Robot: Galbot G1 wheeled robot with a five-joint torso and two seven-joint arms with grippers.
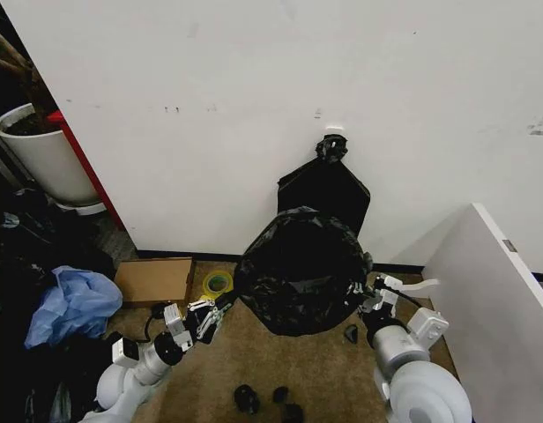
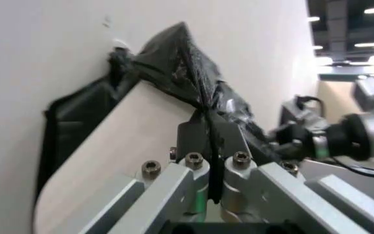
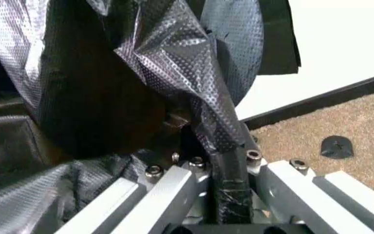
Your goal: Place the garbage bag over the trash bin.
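Against the white wall, the garbage bag point(image 1: 300, 271) drapes the trash bin point(image 2: 119, 141). Left tool point(image 1: 211, 315) and right tool point(image 1: 367, 298) each pinch its plastic; lowering both evenly should avoid tearing.

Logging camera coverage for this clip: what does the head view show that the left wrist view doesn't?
Head view alone: blue plastic heap, cardboard box, yellow tape roll and white planter pot.

Left wrist view alone: cream-white round plastic trash bin wall, left tool pinching film.

Both: glossy black wrinkled garbage bag, matte-black knotted bundle behind, right tool.

No readable text or labels.
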